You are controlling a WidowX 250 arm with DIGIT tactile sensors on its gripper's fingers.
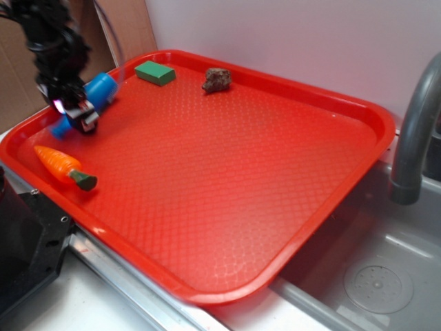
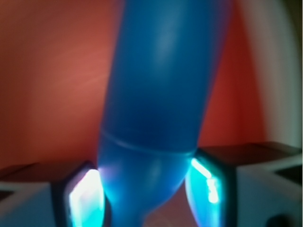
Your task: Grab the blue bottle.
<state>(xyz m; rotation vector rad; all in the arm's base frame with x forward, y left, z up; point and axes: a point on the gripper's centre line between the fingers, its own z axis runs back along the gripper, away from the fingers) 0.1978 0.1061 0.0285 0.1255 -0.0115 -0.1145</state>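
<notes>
blue bottle (image 1: 98, 92) lying flat, neck toward fingers (image 2: 86, 195)

Black arm (image 1: 52, 41) with cables; hand (image 1: 77, 114) fingers (image 2: 85, 198) glow cyan.

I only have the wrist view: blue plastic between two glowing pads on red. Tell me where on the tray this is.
Observer: The pincer is at the left edge of the red plastic tray, around the small bright-blue plastic toy bottle.
Operator: Report what lies nearest.
Observer: An orange toy carrot with a green top lies on the tray just in front of the pincer, apart from the bottle.
Operator: List anything else on the tray.
Observer: A green rectangular block and a brown rock-like lump, both along the far edge.
</notes>
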